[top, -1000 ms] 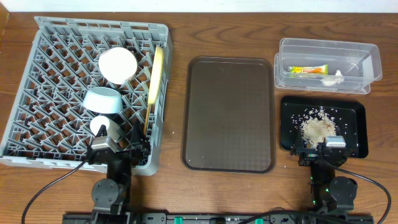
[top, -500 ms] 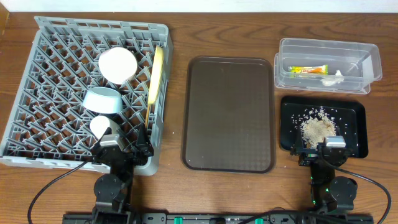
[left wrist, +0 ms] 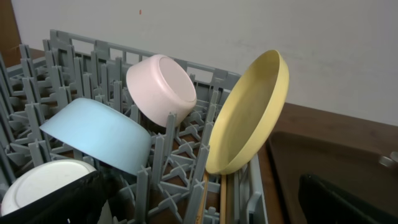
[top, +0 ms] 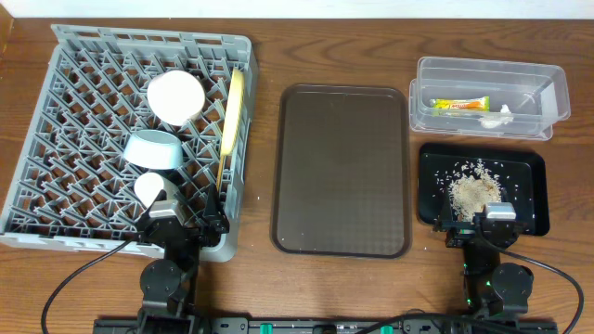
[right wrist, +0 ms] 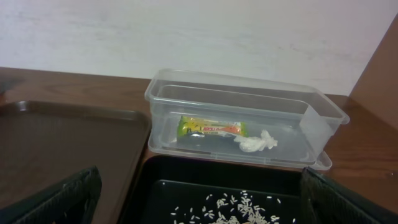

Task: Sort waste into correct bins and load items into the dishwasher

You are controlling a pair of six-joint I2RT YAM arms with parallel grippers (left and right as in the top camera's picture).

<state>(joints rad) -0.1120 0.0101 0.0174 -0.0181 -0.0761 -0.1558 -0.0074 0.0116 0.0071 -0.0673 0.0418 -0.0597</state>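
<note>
The grey dish rack [top: 56, 56] holds a pale pink bowl [top: 174, 96], a light blue bowl [top: 153, 148], a white cup [top: 147, 186], an upright yellow plate [top: 232, 111] and chopsticks [top: 220, 176]. My left gripper [top: 181, 223] is open and empty at the rack's front edge, with the plate [left wrist: 249, 112] and blue bowl [left wrist: 99, 134] ahead of it [left wrist: 205, 205]. The clear tub [top: 557, 93] holds the snack wrapper [top: 458, 105] and white scrap [top: 495, 117]. The black tray [top: 529, 167] holds rice crumbs [top: 473, 190]. My right gripper [top: 487, 223] is open and empty at that tray's front edge [right wrist: 202, 202].
A large brown serving tray [top: 342, 167] lies between the rack and the bins, with nothing on it. The bare wooden table [top: 260, 278] shows around it. A white wall stands behind the table.
My left gripper has drawn back a little toward the front edge of the rack. The right arm has not moved.
</note>
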